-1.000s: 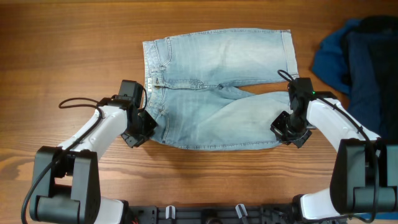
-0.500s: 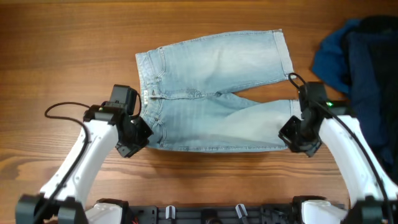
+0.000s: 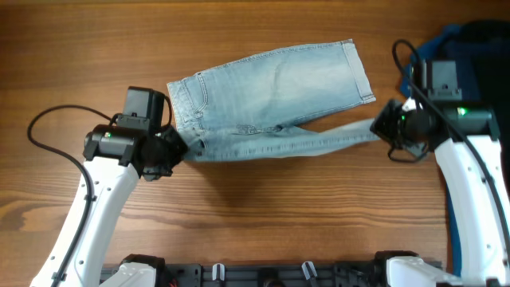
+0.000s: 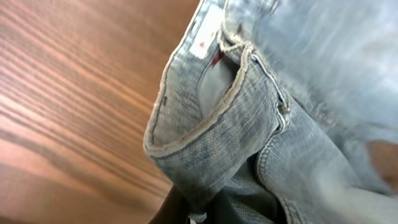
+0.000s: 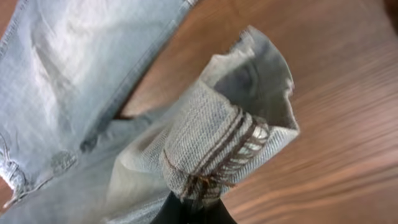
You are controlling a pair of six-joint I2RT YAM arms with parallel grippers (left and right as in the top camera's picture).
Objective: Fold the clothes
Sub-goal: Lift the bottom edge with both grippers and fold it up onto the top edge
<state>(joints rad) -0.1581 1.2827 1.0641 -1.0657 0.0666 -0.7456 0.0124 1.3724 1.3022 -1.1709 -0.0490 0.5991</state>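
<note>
Overhead shows shorts (image 3: 279, 80) stretched; wrist views reveal pinched waistband (image 4: 211, 130), cuff (image 5: 217, 149).

Wooden table (image 3: 239, 231) under denim shorts (image 3: 279, 80) and, apparently, navy garments (image 3: 470, 80)

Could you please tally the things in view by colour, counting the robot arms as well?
Light blue: 1, the denim shorts
Dark blue: 1, the clothing heap
White and black: 2, the left arm and the right arm
Total: 4

A warm brown wood-grain table (image 3: 72, 48) fills the view.
</note>
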